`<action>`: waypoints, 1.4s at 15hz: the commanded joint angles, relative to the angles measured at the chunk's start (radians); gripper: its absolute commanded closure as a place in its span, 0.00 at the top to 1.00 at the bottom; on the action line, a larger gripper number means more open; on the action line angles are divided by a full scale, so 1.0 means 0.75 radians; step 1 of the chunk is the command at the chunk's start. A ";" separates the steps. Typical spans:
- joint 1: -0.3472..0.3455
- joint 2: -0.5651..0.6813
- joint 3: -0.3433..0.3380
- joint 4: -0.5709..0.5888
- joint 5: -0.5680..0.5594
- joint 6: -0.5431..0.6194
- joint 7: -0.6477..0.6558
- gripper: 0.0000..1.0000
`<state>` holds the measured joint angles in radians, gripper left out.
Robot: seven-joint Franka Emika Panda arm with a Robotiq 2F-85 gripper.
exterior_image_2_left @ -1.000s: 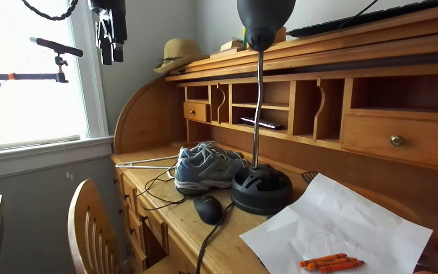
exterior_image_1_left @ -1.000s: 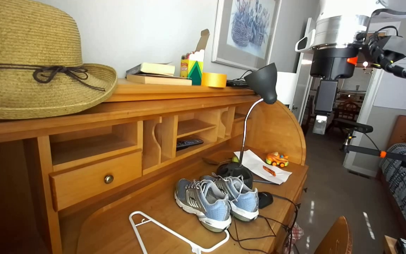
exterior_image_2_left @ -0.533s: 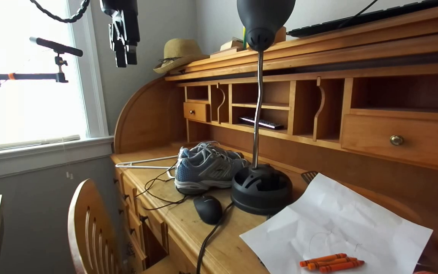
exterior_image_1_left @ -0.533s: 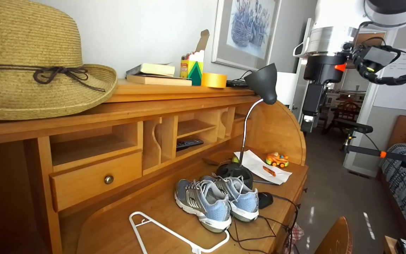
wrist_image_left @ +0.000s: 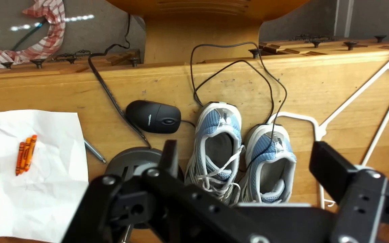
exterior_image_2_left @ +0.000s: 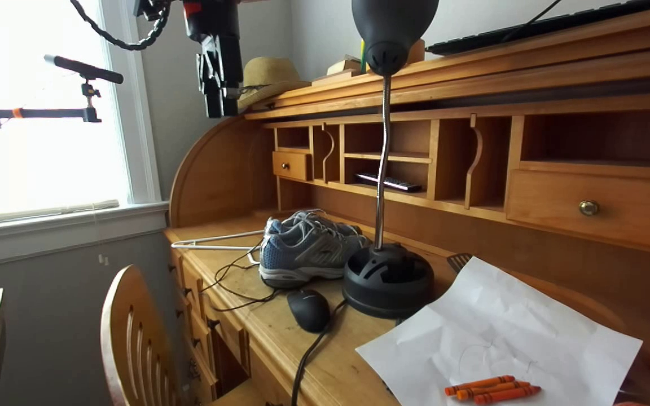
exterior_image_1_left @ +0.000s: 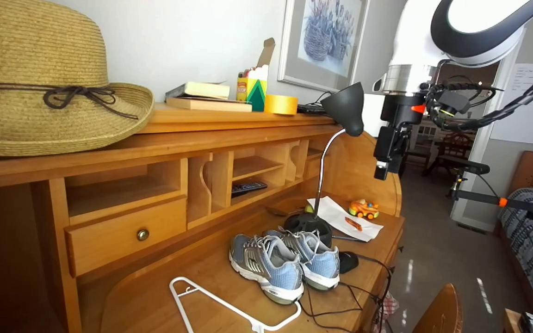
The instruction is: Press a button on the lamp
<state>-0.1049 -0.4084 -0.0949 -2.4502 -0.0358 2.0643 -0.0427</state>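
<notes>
Lamp was seen standing on the desk beside the shoes; with the gripper spread wide, nothing held, the unseen button could be straddled or the stem knocked.

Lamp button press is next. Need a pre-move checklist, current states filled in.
1. Gripper empty: ok, jaws stand apart, nothing held.
2. Gripper clear of lamp head: ok, gap shows in both exterior views.
3. Footing of lamp base: ok, sits flat on desk.
4. Button located: cannot tell, none can be made out.
5. Room around lamp base: not ok, shoes stand close beside it.
6. Gripper centred over lamp base: not ok, wrist view shows mainly shoes between jaws.
</notes>
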 commanded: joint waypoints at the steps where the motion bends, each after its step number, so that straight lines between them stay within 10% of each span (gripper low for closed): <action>1: -0.026 0.183 0.017 0.146 -0.118 -0.034 0.036 0.78; 12: 0.013 0.664 0.054 0.496 -0.623 -0.026 0.411 0.00; 21: 0.113 0.935 -0.006 0.680 -1.006 0.022 0.789 0.00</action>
<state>-0.0459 0.2322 -0.0708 -1.9938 -0.7121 2.0605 0.4694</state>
